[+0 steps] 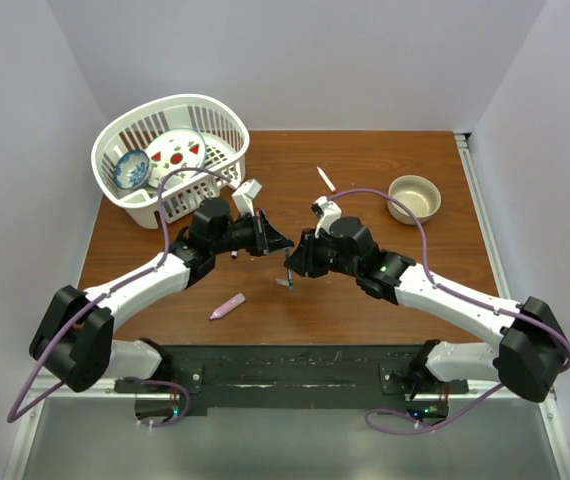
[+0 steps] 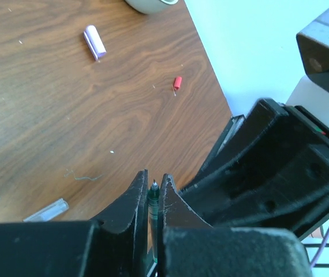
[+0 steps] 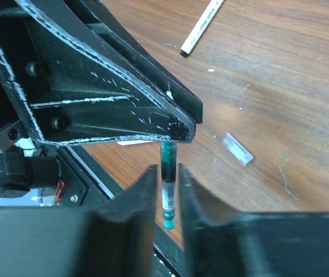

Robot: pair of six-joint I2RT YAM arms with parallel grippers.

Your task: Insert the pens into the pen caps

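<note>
From above, the two arms meet over the middle of the brown table [image 1: 385, 290], the left gripper [image 1: 283, 243] and right gripper [image 1: 295, 262] nose to nose, with the dark pen [image 1: 287, 276] standing roughly upright between them, its lower end well above the wood. The pink pen [image 1: 227, 306] lies on the table near the left arm, the white pen [image 1: 326, 179] lies farther back beside the right wrist, a beige bowl [image 1: 414, 180] sits to the right, and a white basket [image 1: 180, 205] holding dishes stands at the back left corner. In the left wrist view, the left gripper's jaws are pressed together on the pen's tip end, whose point pokes out between the fingertips [image 2: 138, 193]; beyond it a clear cap [image 2: 46, 211] lies close by on the wood, a red cap [image 2: 177, 82] sits near the table edge, and a pink cap [image 2: 94, 42] lies farther off, all apart from one another. In the right wrist view, the pen hangs from the left gripper's tip, its greenish barrel running down between the right gripper's fingers [image 3: 144, 199], which stand slightly parted with a thin gap on either side of the barrel, not pinching it; the clear cap lies on the wood to the right.
</note>
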